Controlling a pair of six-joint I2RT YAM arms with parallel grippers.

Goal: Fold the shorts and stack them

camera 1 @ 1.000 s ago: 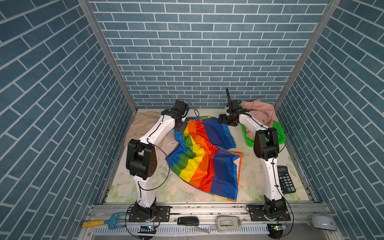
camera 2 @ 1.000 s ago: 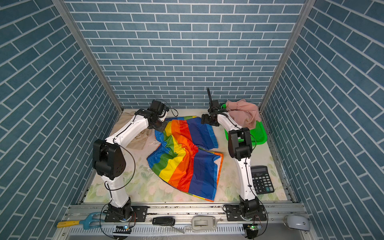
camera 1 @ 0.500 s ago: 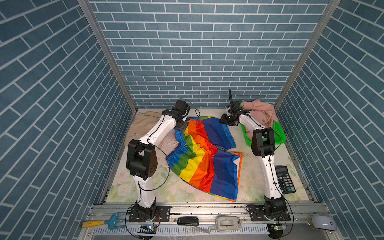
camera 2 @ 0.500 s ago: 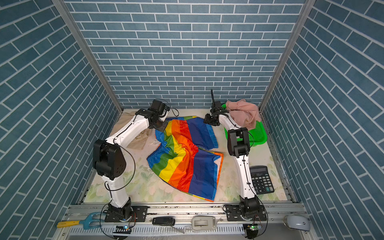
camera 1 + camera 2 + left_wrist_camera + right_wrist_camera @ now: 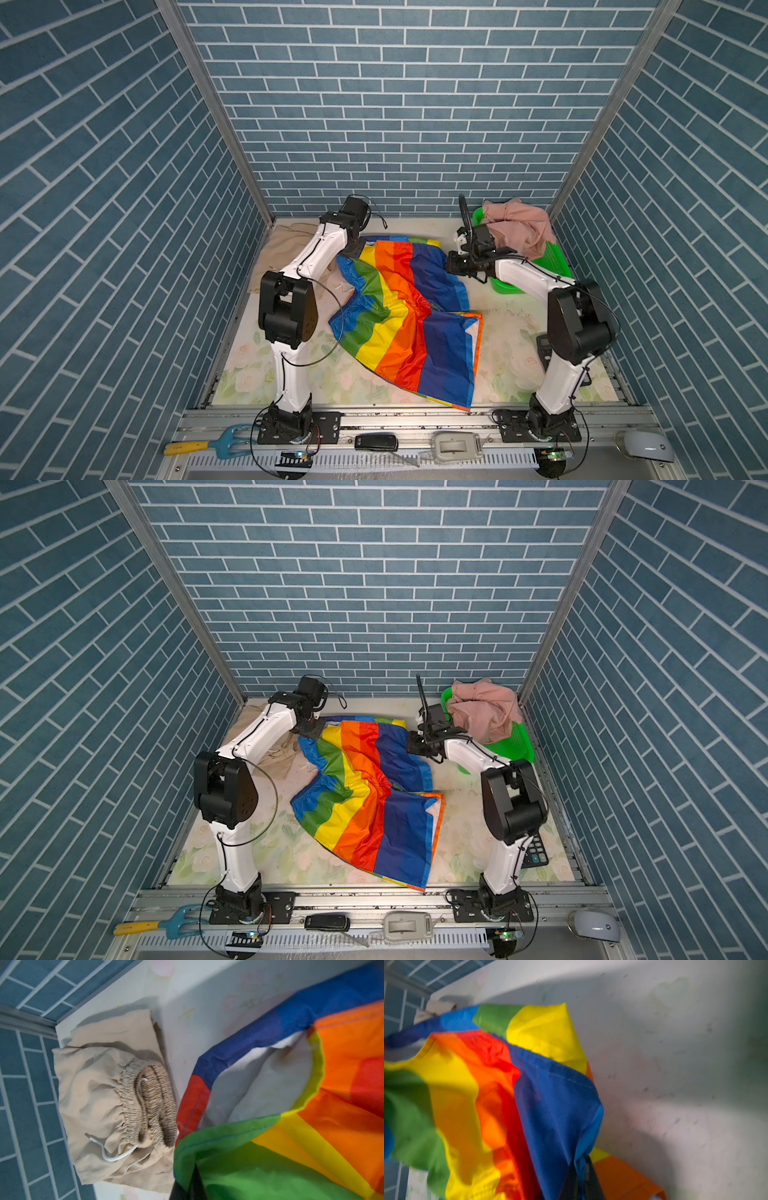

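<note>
The rainbow-striped shorts [image 5: 407, 316] [image 5: 370, 800] lie spread across the middle of the table. My left gripper [image 5: 353, 249] [image 5: 194, 1169] is shut on their green far-left edge. My right gripper [image 5: 451, 264] [image 5: 584, 1161] is shut on their blue far-right edge, with cloth bunched between the fingers. The beige shorts [image 5: 286, 245] [image 5: 108, 1095] lie folded in the far left corner, waistband and white drawstring showing. The pink shorts [image 5: 519, 228] [image 5: 482, 712] are heaped in the green basket [image 5: 552, 257] at the far right.
A black calculator [image 5: 536, 850] lies by the right arm's base, partly hidden behind it. On the front rail lie a yellow-handled fork tool [image 5: 208, 444], a black remote [image 5: 376, 441], a grey device [image 5: 455, 446] and a mouse [image 5: 642, 459]. Brick walls close in three sides.
My right gripper has closed on the blue edge of the rainbow shorts, and the right arm's elbow has swung outward and toward the front. The left arm has shifted slightly to the left.
</note>
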